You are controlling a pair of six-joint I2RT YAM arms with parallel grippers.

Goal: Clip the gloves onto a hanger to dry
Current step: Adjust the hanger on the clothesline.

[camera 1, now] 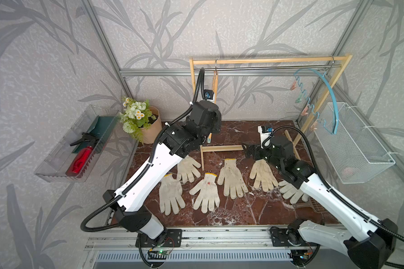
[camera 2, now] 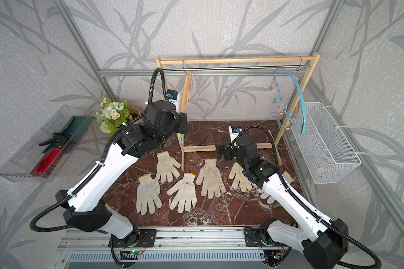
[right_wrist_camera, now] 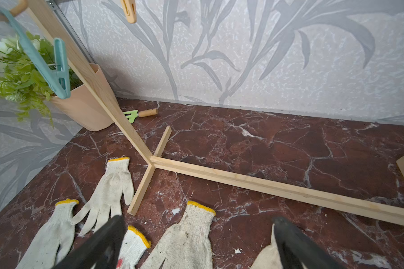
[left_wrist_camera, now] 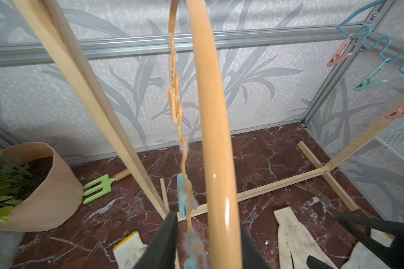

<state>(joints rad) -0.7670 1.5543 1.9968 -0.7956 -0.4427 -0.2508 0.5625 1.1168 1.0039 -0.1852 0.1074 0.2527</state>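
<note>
Left gripper narrow around the orange hanger on the rack, clamp unclear; right gripper wide above soft, light gloves. Best pinch looks like a yellow cuff.

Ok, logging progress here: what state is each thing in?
gloves, all six flat on the table, none clipped.
orange hanger, hanging on the rack, no glove on it.
blue hanger, hanging likewise, empty.
left end effector, around the orange hanger's bar, grip unclear.
right end effector, open, empty, above the gloves.
</note>
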